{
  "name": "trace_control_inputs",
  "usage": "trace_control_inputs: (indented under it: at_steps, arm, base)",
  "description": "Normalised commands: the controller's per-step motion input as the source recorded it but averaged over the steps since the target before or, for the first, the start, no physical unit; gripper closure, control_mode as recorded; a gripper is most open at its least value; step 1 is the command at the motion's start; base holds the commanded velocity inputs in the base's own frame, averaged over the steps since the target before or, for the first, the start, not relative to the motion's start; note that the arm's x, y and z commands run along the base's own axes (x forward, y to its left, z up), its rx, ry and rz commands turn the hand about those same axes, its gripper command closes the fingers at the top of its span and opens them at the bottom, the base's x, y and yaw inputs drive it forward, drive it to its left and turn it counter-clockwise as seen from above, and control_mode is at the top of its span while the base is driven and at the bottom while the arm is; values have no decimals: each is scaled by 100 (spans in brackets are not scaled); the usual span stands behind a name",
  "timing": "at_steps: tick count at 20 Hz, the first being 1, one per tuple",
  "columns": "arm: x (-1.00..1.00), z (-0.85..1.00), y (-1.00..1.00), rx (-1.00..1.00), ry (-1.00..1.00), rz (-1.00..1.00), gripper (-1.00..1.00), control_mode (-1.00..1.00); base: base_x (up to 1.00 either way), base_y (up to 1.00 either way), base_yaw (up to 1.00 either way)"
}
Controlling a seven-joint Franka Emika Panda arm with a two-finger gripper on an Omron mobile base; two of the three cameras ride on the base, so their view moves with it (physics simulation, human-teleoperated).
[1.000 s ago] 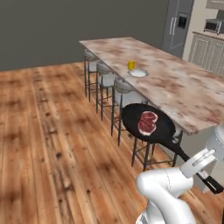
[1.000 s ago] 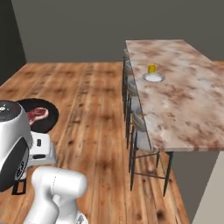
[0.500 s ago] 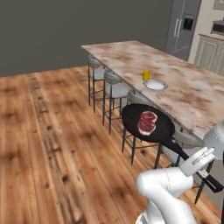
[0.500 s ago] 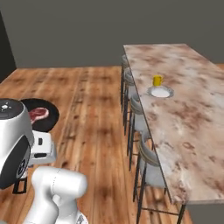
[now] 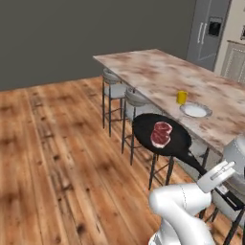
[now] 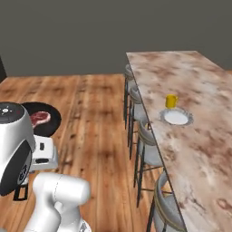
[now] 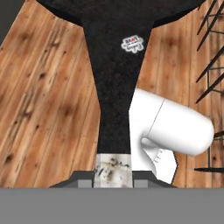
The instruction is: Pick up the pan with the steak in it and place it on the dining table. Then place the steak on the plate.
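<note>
The pan (image 5: pixel 160 136), round, shallow and black, is held in the air over the wooden floor (image 5: pixel 57 158) beside the stools (image 5: pixel 136 103), short of the dining table (image 5: pixel 162 76). The steak (image 5: pixel 161 133) (red-pink with a white fat rim) is seen lying flat in it. The gripper (image 7: pixel 113 173) is clamped on the pan's long thin handle (image 7: pixel 114 100). Farther right, 1 white plate (image 5: pixel 195 110) with a grey rim is set on the marbled top, just beside a yellow cup (image 5: pixel 182 97).

pan (image 7: pixel 114 65) handle over wooden floor (image 7: pixel 39 96)
</note>
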Motion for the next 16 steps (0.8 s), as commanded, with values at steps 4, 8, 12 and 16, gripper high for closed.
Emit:
trace_control_inputs:
  at_steps: [4, 8, 12, 16]
  arm:
    - [0, 0, 0, 0, 0, 0, 100, 100]
    - [0, 0, 0, 0, 0, 0, 100, 100]
    - [0, 0, 0, 0, 0, 0, 100, 100]
    - [0, 0, 0, 0, 0, 0, 100, 100]
  base:
    - [100, 58, -5]
    - [91, 43, -15]
    - [5, 2, -50]
    - [0, 0, -50]
